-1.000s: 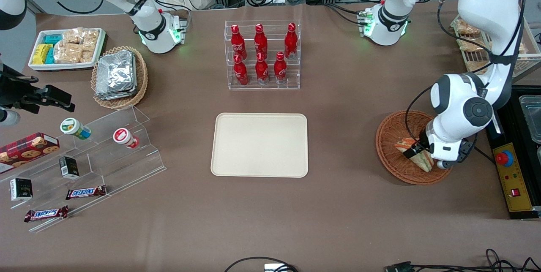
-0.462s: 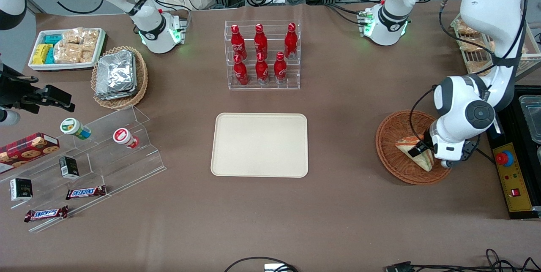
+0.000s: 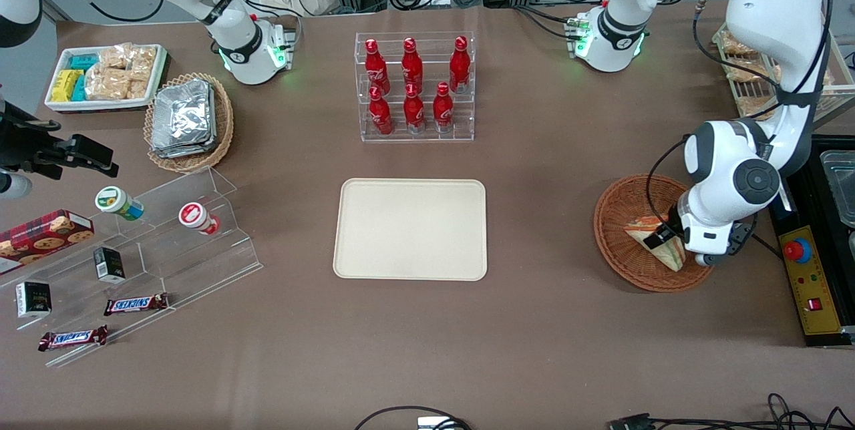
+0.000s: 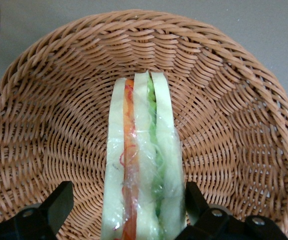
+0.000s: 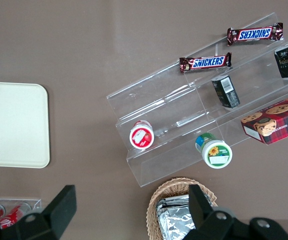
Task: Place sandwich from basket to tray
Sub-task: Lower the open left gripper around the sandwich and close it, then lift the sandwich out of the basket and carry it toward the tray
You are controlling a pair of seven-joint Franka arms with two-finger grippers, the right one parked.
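Since a second ago, the gripper (image 3: 670, 238) has shifted slightly within the basket (image 3: 621, 216), jaws apart astride the sandwich (image 4: 141, 165); grasp pending, tray (image 3: 411, 228) bare.

Gripper (image 4: 126, 210) low inside the basket (image 3: 624, 213), fingers (image 4: 59, 202) spread either side of the sandwich (image 4: 141, 165), wicker wall close around. Bare table separates basket and tray (image 3: 410, 229); the bottle rack (image 3: 414, 86) stands farther from the front camera.

— What was the round reddish-brown wicker basket (image 4: 223, 100) like?
— Rough and woven. The triangular sandwich (image 4: 141, 165) wore glossy clear film; the black plastic end effector (image 4: 129, 212) looked matt, open astride the sandwich.
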